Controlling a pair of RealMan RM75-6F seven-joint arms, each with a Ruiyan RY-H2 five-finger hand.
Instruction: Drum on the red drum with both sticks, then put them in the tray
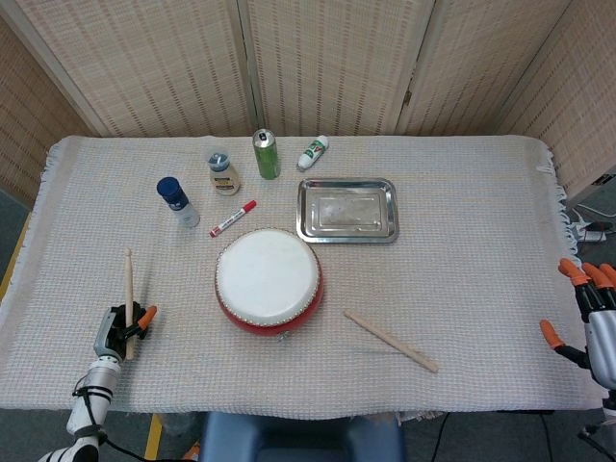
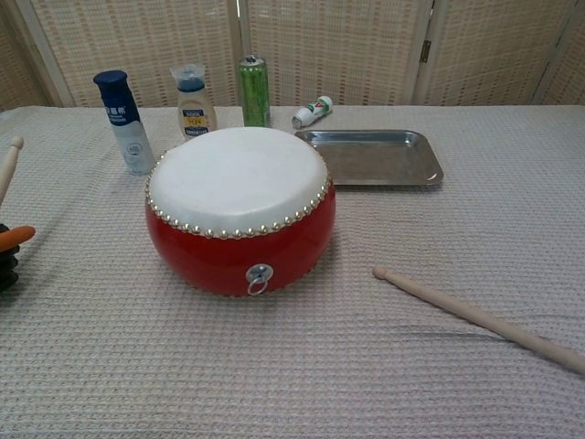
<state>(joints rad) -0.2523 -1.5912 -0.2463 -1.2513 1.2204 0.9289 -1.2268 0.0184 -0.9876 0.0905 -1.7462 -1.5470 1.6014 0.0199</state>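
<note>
One drumstick (image 1: 128, 294) stands gripped in the left hand (image 1: 119, 332), at the table's near left corner, well apart from the red drum (image 1: 269, 280). The second drumstick (image 1: 391, 341) lies on the cloth right of the drum, near the steel tray (image 1: 347, 210). The right hand (image 1: 593, 318) hangs empty, fingers spread.

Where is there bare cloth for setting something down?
Free: right of the tray toward the right hand, and between the left hand and the drum. Crowded: the bottles and marker behind the drum.
</note>
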